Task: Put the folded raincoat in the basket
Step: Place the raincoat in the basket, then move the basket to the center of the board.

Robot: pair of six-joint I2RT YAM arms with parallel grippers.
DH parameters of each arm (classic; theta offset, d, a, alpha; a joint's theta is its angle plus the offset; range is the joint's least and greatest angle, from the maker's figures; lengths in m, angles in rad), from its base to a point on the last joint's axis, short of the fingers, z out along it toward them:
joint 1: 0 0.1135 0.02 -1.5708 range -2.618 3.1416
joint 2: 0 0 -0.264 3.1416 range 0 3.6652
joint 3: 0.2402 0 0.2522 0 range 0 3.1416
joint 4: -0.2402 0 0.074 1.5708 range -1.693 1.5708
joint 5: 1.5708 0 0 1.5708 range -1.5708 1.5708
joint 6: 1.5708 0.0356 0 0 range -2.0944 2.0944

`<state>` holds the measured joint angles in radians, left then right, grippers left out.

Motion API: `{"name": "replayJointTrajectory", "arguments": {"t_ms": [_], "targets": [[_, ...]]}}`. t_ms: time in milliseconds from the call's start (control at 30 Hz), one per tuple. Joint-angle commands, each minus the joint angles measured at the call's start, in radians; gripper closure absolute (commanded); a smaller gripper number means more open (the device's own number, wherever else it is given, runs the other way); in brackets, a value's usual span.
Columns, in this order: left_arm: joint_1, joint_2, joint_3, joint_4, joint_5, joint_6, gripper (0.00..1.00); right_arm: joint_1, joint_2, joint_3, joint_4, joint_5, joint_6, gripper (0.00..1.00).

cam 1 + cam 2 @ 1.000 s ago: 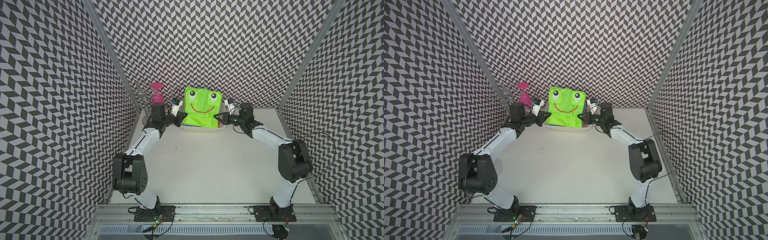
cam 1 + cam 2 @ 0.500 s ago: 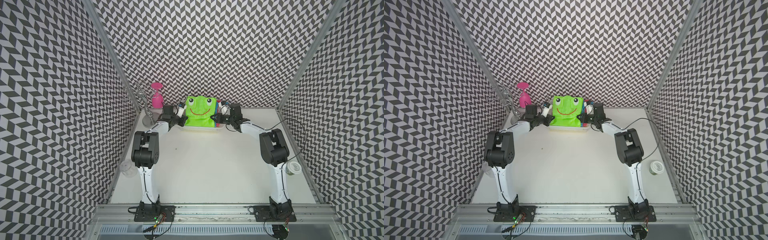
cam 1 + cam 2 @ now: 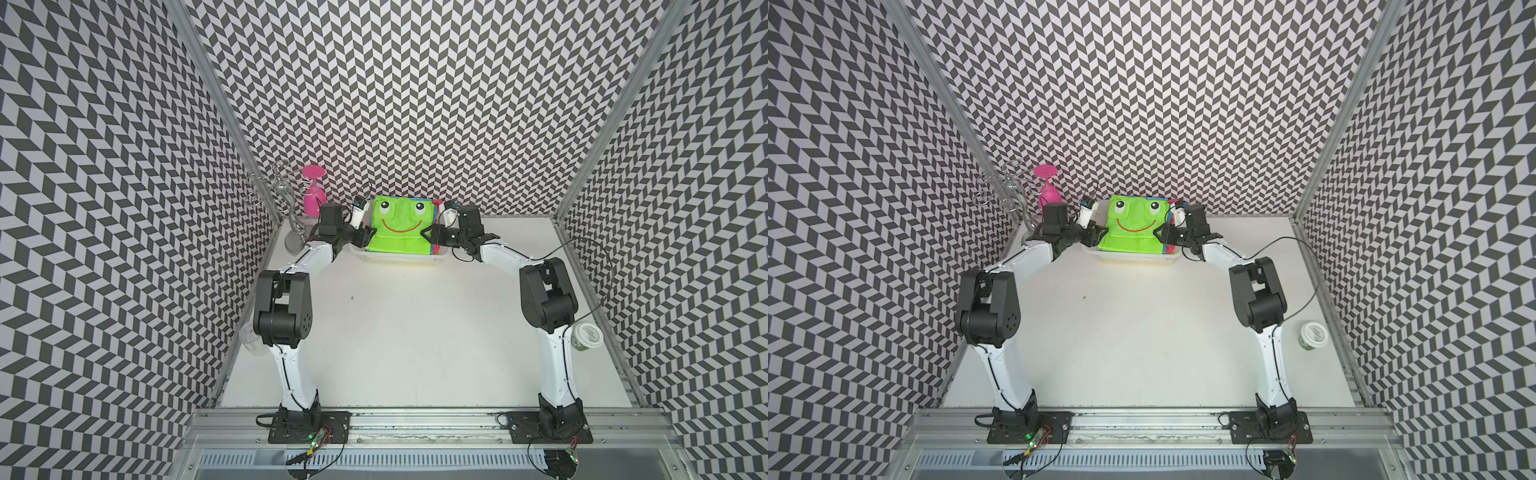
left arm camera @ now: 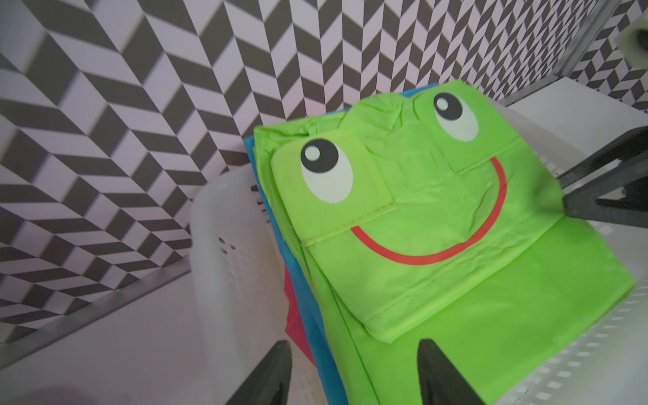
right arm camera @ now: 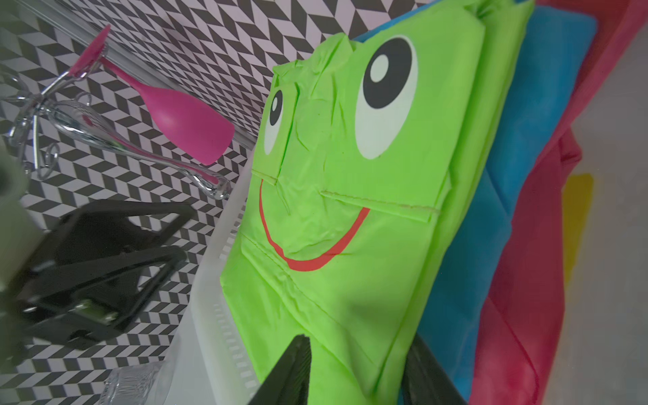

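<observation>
Folded raincoat [image 3: 395,230], lime green with a frog face, lies face up in the basket [image 3: 399,262], on top of a blue folded piece [image 4: 315,333] and a red one [image 5: 526,280]. Eyes point toward the back wall and the red smile and plain end toward the robot's base, so its long axis appears to run front to back. The basket stands on the bench [image 3: 415,332] close to the back wall, its long side across the robot's front. Left hand [image 3: 365,235] sits at the basket's left end, fingers apart; in the left wrist view one finger is over the green fabric and the other toward the basket wall, with nothing clamped. Right hand [image 3: 428,233] sits at the right end, fingers also apart, straddling the raincoat's edge without pinching it. The two hands flank the basket, and the space above it is free. In the back left corner, just beside the left wrist, a wire rack [image 3: 282,195] holds a pink wine glass [image 3: 312,195] upside down. A lidded cup [image 3: 1313,340] stands well apart, near the right wall.
</observation>
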<state>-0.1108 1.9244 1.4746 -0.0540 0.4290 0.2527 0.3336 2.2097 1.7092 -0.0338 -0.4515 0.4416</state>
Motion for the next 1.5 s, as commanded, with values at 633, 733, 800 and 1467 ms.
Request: {"name": "replayJointTrajectory", "arguments": {"t_ms": [633,733,800,1467], "targets": [[0.144,-0.452,-0.701,0.322,-0.15,-0.01,0.1,0.017,-0.106,-0.147,-0.192,0.451,-0.041,0.33],[0.172,-0.481,-0.773,0.372,-0.141,-0.014,0.0,0.019,-0.141,-0.207,-0.193,0.489,-0.074,0.33],[0.187,-0.504,-0.821,0.418,-0.134,-0.023,0.01,0.019,-0.179,-0.269,-0.193,0.508,-0.106,0.33],[0.195,-0.529,-0.94,0.564,-0.141,-0.091,0.0,0.024,-0.572,-0.768,-0.349,0.373,-0.375,0.56]]}}
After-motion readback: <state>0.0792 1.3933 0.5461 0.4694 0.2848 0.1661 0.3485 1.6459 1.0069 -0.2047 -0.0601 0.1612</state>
